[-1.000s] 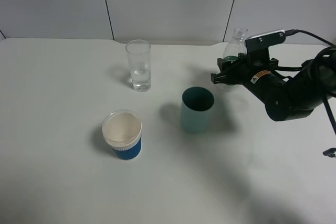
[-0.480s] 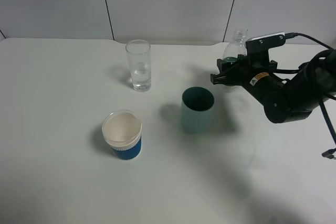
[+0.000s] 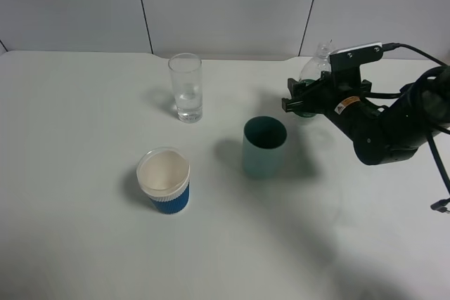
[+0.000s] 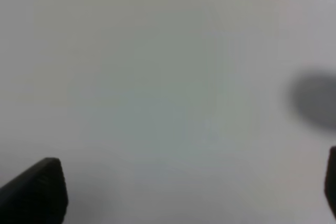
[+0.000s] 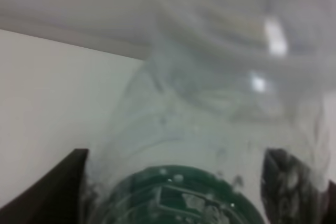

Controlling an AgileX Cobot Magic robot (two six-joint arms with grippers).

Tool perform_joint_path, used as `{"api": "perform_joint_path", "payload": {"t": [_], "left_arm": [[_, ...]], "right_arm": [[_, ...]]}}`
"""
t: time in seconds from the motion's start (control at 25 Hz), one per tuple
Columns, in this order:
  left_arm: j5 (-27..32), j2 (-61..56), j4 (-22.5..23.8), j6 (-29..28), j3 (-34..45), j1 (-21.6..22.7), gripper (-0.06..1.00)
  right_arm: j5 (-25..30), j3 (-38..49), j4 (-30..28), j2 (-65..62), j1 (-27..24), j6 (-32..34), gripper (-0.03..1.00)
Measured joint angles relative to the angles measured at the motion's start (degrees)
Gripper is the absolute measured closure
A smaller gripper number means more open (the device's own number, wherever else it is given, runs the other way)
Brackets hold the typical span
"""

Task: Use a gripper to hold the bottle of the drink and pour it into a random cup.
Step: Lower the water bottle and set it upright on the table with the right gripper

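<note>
Straddling the bottle of the drink (image 3: 314, 67), the right tool (image 3: 304, 98) had its jaws around it, grip unclear, ready for pouring.

Bottle (image 3: 314, 61) mostly hidden behind right hand (image 3: 301, 102); right wrist view blurred, bottle cut off. Left hand (image 4: 178, 192) fingertips cropped.

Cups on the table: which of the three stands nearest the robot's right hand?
The teal cup. It stands just in front of the right hand; the clear glass and blue ribbed cup stand farther left.
</note>
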Motion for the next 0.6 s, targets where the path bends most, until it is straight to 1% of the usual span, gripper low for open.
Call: {"api": "perform_joint_path", "payload": {"t": [0.12, 0.24, 0.6], "left_arm": [[0.0, 0.0, 0.0, 0.0, 0.0, 0.0, -0.05], [0.0, 0.0, 0.0, 0.0, 0.0, 0.0, -0.05], [0.0, 0.0, 0.0, 0.0, 0.0, 0.0, -0.05]], "right_arm": [[-0.84, 0.0, 0.54, 0.0, 0.0, 0.0, 0.2], [-1.84, 0.0, 1.3, 0.0, 0.0, 0.0, 0.15], [-2.87, 0.0, 1.3, 0.0, 0.0, 0.0, 0.13]]}}
